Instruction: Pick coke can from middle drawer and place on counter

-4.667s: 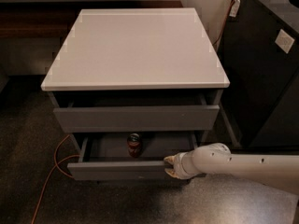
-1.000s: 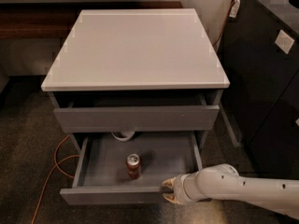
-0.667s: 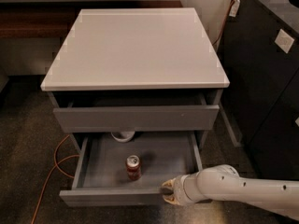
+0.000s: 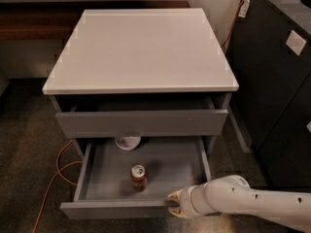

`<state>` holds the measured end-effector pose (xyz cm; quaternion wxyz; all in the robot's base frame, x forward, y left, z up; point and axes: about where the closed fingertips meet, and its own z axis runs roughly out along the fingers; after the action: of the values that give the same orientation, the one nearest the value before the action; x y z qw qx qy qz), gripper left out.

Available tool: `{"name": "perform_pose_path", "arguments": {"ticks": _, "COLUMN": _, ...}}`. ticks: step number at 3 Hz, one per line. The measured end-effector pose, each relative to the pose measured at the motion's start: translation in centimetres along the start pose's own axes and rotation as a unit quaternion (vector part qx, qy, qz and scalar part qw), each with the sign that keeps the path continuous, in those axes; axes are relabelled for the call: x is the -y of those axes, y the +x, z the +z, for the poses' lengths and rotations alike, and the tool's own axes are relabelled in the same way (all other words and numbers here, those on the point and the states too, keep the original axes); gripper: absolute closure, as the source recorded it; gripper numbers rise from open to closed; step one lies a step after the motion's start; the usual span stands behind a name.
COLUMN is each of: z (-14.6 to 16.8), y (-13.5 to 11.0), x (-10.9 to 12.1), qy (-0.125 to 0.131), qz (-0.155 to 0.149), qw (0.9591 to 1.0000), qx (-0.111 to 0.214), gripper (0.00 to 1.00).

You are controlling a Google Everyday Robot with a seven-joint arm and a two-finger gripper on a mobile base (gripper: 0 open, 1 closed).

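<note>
Judging by its look, we take the small red soda can with the silver top and pull tab to be light, stiff enough for a moderate squeeze, but thin-walled and smooth, so it would dent under a hard pinch and could slip from a loose one. It stands upright on the floor of the wide, shallow dark-grey middle drawer, which is open, and sits near the drawer's front wall, a little left of centre. We would take it across the round body at about mid-height, coming from above, since the rim and tab offer a poor hold. The robot's pale two-finger gripper is at the top edge of the drawer front, to the right of the can and apart from it. Whether it is closed on that edge or merely resting against it we cannot tell. A white round bowl sits at the back of the same drawer, half hidden under the grey front of the top drawer, well behind the can and not crowding it. That front overhangs the drawer's rear, so we expect a lift to go straight up near the front wall before swinging over to the large flat light-grey counter slab. An orange cable lies on the floor to the left, and a tall dark cabinet stands to the right, which may limit the arm's room on that side.
</note>
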<state>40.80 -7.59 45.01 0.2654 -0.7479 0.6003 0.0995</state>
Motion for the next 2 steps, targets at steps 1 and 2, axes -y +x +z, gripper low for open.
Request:
{"name": "perform_pose_path", "arguments": {"ticks": 1, "z": -0.3, "y": -0.7, "x": -0.8, "qy": -0.004, "qz": -0.006, "qw": 1.0, "qx": 0.003, "gripper": 1.0}}
{"name": "perform_pose_path", "arguments": {"ticks": 2, "z": -1.3, "y": -2.9, "x": -2.9, "qy": -0.015, "qz": -0.026, "qw": 0.9995, "qx": 0.011, "gripper": 1.0}}
